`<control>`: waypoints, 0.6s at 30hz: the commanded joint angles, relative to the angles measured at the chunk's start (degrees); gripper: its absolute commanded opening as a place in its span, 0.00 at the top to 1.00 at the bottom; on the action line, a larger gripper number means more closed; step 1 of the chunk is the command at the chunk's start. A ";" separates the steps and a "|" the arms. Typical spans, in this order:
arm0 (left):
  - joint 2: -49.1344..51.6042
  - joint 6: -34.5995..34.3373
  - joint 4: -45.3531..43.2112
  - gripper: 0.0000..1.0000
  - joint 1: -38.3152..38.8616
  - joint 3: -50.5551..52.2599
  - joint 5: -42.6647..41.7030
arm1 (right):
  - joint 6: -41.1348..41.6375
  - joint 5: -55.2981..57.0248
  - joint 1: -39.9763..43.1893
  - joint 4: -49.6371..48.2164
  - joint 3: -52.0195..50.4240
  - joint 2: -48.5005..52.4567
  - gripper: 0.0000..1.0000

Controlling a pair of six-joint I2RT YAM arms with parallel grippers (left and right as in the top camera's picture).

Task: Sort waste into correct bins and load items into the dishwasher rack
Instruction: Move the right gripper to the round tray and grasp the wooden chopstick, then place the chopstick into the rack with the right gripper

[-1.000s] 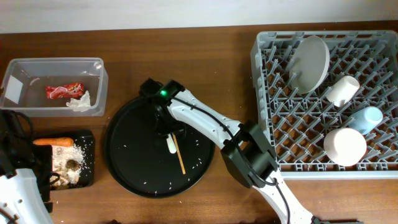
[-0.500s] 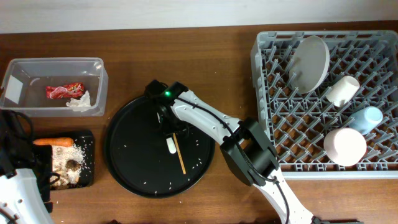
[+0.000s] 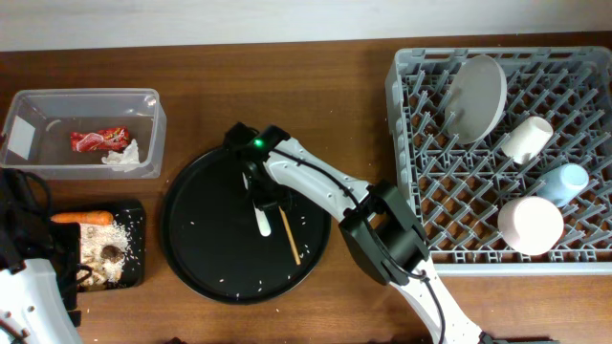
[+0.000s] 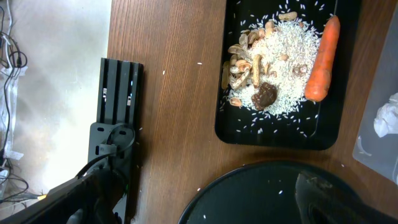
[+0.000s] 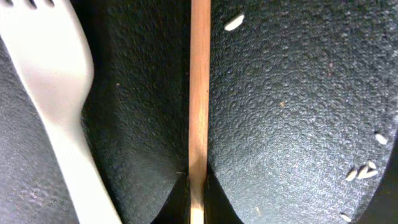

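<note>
Item: wooden chopstick (image 5: 199, 93), single. Located on the round black tray (image 3: 191, 205), centre of the overhead frame. In the overhead view the long axis is set diagonally, with the upper end pointing upper left and the free end lower right; in the right wrist view it runs straight up the frame. The near end is clamped between the closed fingers of the right gripper (image 5: 198, 185).

Adjacent: white plastic fork (image 3: 262, 223), laid just left of the chopstick, with loose rice grains scattered around.

Left of frame: shallow black tray (image 4: 227, 127) with rice (image 4: 286, 68) and carrot (image 4: 321, 59); clear tub (image 3: 86, 98) with red wrapper (image 3: 96, 140).

Left gripper (image 4: 205, 208): spread wide, nothing held.

Right of frame: dishwasher rack (image 3: 406, 96), loaded with plate (image 3: 478, 96).
</note>
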State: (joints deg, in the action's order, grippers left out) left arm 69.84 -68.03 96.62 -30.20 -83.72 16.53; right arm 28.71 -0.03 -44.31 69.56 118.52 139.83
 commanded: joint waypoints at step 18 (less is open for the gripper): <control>-0.66 -0.70 0.11 0.01 -0.35 0.28 0.20 | -20.24 1.57 36.87 23.58 28.28 -7.34 0.96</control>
State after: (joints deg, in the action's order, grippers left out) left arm 69.84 -68.03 96.64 -30.20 -83.68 16.51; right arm 13.30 0.47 -12.29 93.91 145.62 133.86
